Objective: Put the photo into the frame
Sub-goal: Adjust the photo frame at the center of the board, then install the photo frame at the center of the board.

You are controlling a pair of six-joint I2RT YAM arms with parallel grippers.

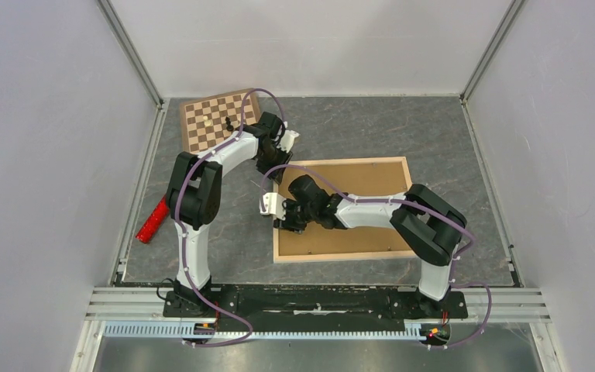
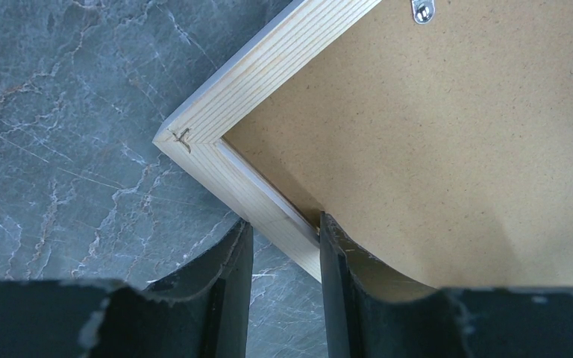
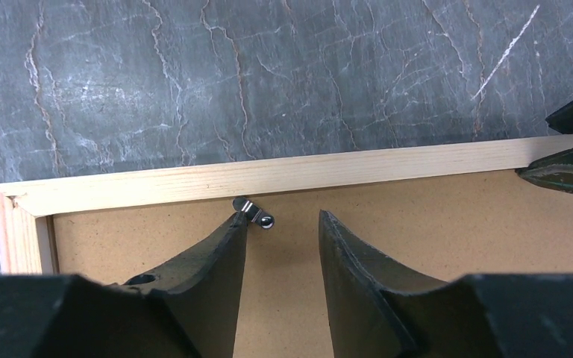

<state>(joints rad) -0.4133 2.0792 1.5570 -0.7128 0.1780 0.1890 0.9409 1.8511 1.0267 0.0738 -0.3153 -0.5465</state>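
The frame [image 1: 341,162] lies face down on the table, its light wooden bars around a brown backing board [image 1: 360,180]. The photo is hidden. My left gripper [image 1: 275,164] is at the frame's far-left corner; in the left wrist view its fingers [image 2: 283,224] straddle the wooden bar [image 2: 268,67], one tip on each side of it. My right gripper [image 1: 283,223] hovers over the frame's left edge, slightly open [image 3: 282,218], with one fingertip against a small metal clip [image 3: 256,213] on the bar [image 3: 268,175]. The board also shows in both wrist views [image 2: 455,149] [image 3: 418,216].
A checkered chessboard [image 1: 209,116] with a dark piece lies at the far left. A red object [image 1: 153,221] lies by the left rail. Another metal clip [image 2: 422,10] sits on the board's far edge. Grey walls enclose the marbled table [image 1: 434,124].
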